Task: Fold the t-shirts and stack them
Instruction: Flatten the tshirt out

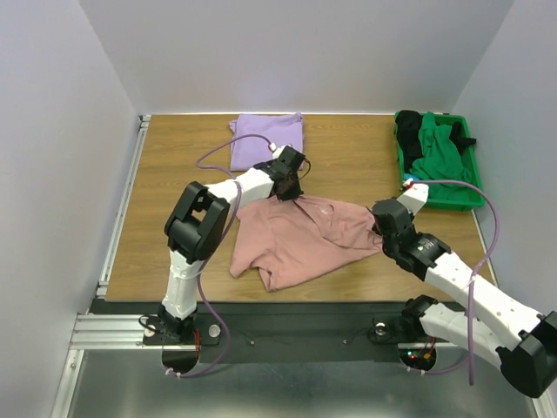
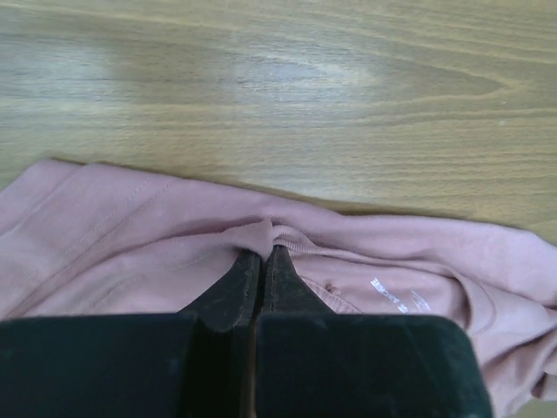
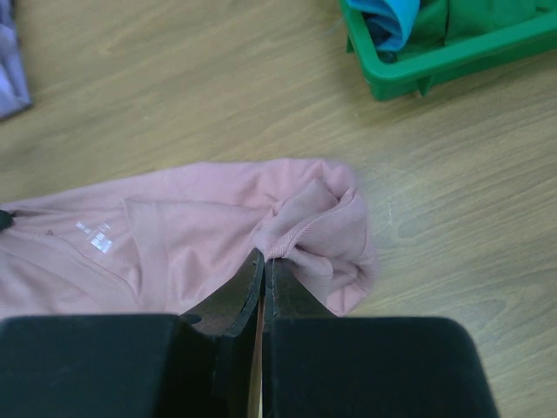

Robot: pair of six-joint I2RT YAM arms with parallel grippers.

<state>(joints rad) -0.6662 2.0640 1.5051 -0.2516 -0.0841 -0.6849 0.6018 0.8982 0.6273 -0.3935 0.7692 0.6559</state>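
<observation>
- Bolted nearest the camera at the counter's near edge, the left arm (image 1: 204, 222) reached forward to the middle, while the right arm (image 1: 470, 292) angled in from the lower right.
- The wooden counter (image 1: 174, 174) carried everything else, with white walls on three sides.
- The pink shirt (image 1: 296, 239) lay rumpled at the middle of the counter. It was spread wide and uneven, with its right end bunched.
- The green bin (image 1: 448, 203) sat at the far right corner, well apart from the pink shirt. It held green and black clothes and a bit of blue cloth.
- The lavender shirt (image 1: 267, 139) lay folded flat at the far edge, just beyond the pink shirt's far side and not touching it.
- The left claw (image 2: 264, 252) was closed, pinching a ridge of the pink shirt's far edge near the collar seam. The cloth puckered up between its tips.
- The right claw (image 3: 264, 259) was likewise closed on the pink shirt, gripping a bunched fold at the shirt's right end, on the side toward the bin.
- A small white label print (image 2: 392, 292) showed on the pink cloth just right of the left claw. Its wording was too small to read.
</observation>
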